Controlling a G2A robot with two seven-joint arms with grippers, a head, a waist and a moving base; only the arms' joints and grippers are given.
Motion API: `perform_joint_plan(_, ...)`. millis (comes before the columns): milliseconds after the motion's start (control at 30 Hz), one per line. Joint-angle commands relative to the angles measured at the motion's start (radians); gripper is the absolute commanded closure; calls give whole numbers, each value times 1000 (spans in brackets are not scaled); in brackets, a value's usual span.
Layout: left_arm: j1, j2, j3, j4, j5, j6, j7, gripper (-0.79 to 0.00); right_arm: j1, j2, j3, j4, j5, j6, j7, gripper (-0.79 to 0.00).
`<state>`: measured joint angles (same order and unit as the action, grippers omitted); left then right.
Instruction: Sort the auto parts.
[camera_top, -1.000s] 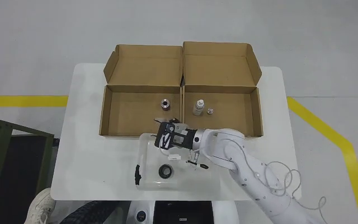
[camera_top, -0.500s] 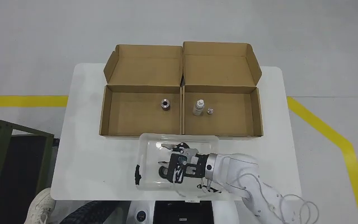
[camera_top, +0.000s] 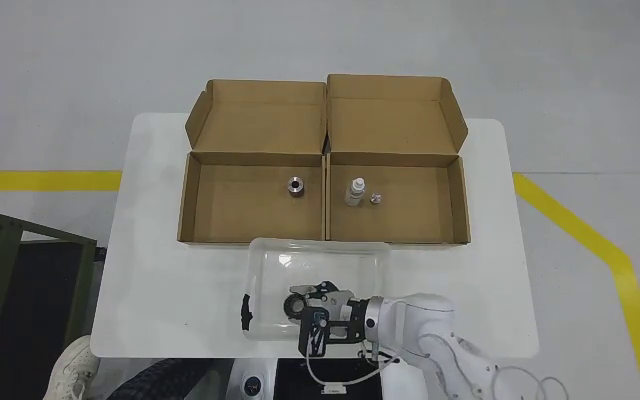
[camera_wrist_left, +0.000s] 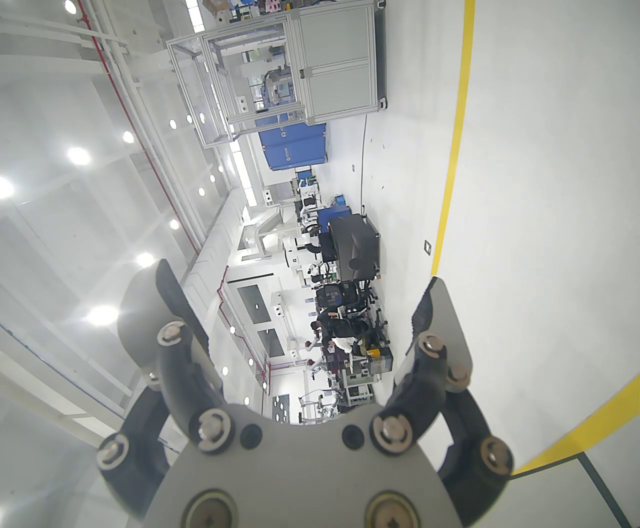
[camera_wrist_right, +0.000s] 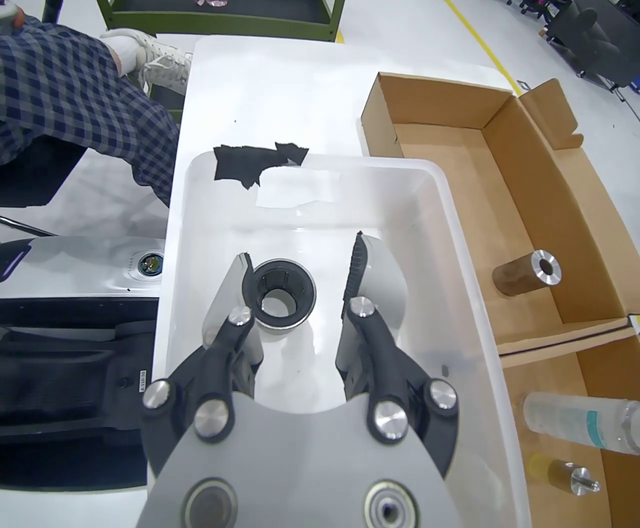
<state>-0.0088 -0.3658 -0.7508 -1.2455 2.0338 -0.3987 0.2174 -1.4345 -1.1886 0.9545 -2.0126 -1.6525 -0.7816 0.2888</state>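
A black ring-shaped part (camera_wrist_right: 279, 300) lies on the floor of the clear plastic bin (camera_wrist_right: 450, 210), standing on its flat side. My right gripper (camera_wrist_right: 301, 250) hangs open over it, and the ring sits between the fingers, close against one fingertip (camera_wrist_right: 244, 265). From above, the ring (camera_top: 297, 303) and right gripper (camera_top: 313, 305) are in the bin (camera_top: 360, 262) at the table's near edge. My left gripper (camera_wrist_left: 299, 280) is open and holds nothing, pointing out at the room.
Two open cardboard boxes stand behind the bin. The left box (camera_top: 210, 215) holds a metal cylinder (camera_top: 294, 184); the right box (camera_top: 440, 215) holds a small bottle (camera_top: 354, 191) and a small metal piece (camera_top: 376, 198). Black tape (camera_top: 246, 312) marks the bin's left end.
The right arm has drawn back from the bin's far edge toward the table's near edge. Its open gripper now sits around the black ring.
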Motion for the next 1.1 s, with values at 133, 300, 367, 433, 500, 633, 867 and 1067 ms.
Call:
perform_joint_plan(133,0,0,0,0,0,0,0,-785,4,6,3,15,-11,-4,-5,-363)
perform_joint_plan(300,0,0,0,0,0,0,0,-785,11,9,-2,28,-12,-14,1,-379)
perform_joint_plan(367,0,0,0,0,0,0,0,-785,15,9,-5,36,-10,-14,4,-391)
perform_joint_plan(433,0,0,0,0,0,0,0,-785,21,10,-8,43,-9,-15,7,-406)
perform_joint_plan(500,0,0,0,0,0,0,0,-785,27,10,-11,47,-7,-18,10,-416)
perform_joint_plan(633,0,0,0,0,0,0,0,-785,33,12,-17,52,-7,-23,18,-422)
perform_joint_plan(867,0,0,0,0,0,0,0,-785,48,13,-33,71,0,-26,25,-453)
perform_joint_plan(1067,0,0,0,0,0,0,0,-785,73,9,-53,108,10,-10,32,-474)
